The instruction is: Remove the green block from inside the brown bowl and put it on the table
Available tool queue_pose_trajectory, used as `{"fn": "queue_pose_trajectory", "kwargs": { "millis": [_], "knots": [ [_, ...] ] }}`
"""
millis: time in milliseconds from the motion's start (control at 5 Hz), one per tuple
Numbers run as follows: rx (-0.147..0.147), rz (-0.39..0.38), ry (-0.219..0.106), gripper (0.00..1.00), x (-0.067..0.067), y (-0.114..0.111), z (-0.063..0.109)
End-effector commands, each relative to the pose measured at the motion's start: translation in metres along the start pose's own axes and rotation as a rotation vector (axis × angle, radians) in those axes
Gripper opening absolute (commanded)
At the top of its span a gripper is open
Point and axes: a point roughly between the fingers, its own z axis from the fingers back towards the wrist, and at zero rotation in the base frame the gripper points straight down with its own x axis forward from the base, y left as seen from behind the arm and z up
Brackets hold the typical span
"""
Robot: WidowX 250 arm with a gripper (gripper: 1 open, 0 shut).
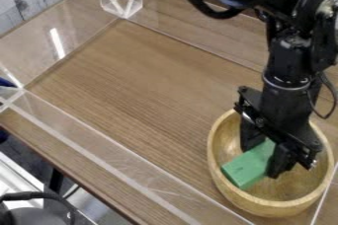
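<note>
At the left, low clear acrylic walls (pixel 99 150) edge the brown wood-grain worktop (pixel 138 81). A clear angular acrylic piece (pixel 121 0) stands near the far edge. To the right, the light-tan wooden bowl (pixel 226 185) rests on the worktop — the bright green rectangular block (pixel 246 169) is inside it, slanted, its upper end partly hidden by the black robot gripper (pixel 275 153). The gripper reaches down into the bowl from above, its fingers clenched on the block — around that upper end.
</note>
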Motion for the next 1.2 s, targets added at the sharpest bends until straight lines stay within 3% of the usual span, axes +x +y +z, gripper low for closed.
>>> {"fn": "queue_pose_trajectory", "kwargs": {
  "millis": [0,1000],
  "knots": [
    [0.004,-0.002,-0.094,0.0,0.012,0.0,0.026],
    [0.006,0.011,-0.121,0.0,0.01,0.002,0.045]
  ]
}}
